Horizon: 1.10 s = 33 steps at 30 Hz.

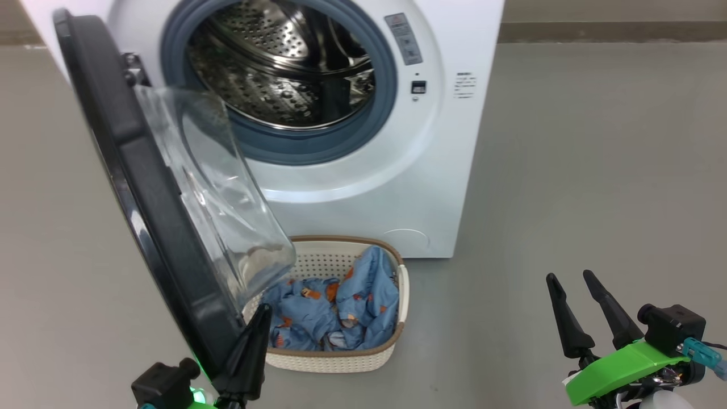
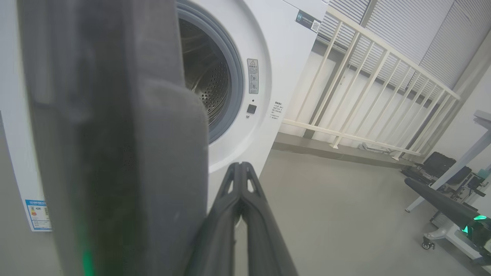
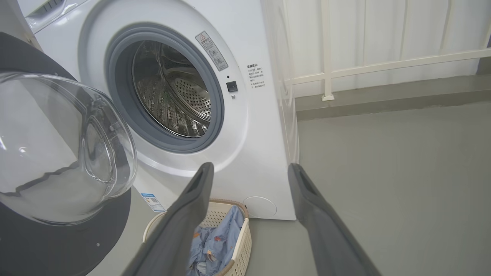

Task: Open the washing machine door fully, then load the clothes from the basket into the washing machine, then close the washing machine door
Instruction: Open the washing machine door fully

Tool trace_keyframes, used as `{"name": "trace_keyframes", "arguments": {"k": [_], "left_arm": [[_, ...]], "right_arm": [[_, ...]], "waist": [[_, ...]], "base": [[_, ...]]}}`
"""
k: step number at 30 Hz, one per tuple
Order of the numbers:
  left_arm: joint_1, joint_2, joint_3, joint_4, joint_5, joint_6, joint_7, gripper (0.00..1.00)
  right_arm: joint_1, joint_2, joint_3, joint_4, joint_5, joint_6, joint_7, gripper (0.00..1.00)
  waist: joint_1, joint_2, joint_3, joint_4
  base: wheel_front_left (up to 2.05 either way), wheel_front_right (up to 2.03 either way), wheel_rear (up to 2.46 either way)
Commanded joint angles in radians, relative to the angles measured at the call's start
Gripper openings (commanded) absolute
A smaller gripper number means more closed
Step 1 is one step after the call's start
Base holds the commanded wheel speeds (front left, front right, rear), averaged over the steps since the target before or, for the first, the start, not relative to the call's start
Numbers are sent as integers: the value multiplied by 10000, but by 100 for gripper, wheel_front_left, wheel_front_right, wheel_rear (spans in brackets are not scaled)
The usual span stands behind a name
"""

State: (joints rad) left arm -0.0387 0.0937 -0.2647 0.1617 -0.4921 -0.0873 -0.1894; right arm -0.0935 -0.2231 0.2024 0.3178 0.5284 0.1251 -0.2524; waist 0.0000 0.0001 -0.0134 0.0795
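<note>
The white washing machine (image 1: pixel 397 187) stands ahead with its steel drum (image 1: pixel 284 62) exposed. The washing machine door (image 1: pixel 142 187) hangs swung out to the left, black rim toward me and its glass bowl over the basket's left end. The cream basket (image 1: pixel 329 360) sits on the floor before the machine and holds the blue clothes (image 1: pixel 341 307). My left gripper (image 1: pixel 263 311) is shut with nothing in it, fingers pressed together beside the door's lower rim (image 2: pixel 115 134). My right gripper (image 1: pixel 569 276) hangs open at the lower right, well clear of the basket (image 3: pixel 239 237) and clothes (image 3: pixel 215 241).
Bare grey floor (image 1: pixel 596 170) stretches to the right of the machine. A white railing (image 2: pixel 364 76) runs along the wall behind it. Black cases and a wheeled stand (image 2: pixel 441 172) sit far right in the left wrist view.
</note>
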Motion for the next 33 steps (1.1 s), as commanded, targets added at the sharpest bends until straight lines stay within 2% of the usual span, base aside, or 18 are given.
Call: {"name": "trace_keyframes", "arguments": {"k": [1,9,20,33], "left_arm": [[-202,284,595,-187,-78,215,-25,0],[-101,508,855,-366,-201,441,70,0],[289,990,1638,-719,-477,999,262,0],[-458,1447,2286,-190,-1026,1084,591,0]], "right_arm": [[-189,-107,145,-193,4,56,-93,100],[-190,-52,151,-187,38,56,-93,100],[-168,-4,180,-203,154,56,-93,100],[-290,-17,249,-337,422,56,-93,100]], "waist": [[0,-1,-17,164],[0,-1,-19,822],[0,-1,-38,1427],[0,-1,178,2239]], "base": [[0,0,0],[0,0,0],[0,0,0],[0,0,0]]}}
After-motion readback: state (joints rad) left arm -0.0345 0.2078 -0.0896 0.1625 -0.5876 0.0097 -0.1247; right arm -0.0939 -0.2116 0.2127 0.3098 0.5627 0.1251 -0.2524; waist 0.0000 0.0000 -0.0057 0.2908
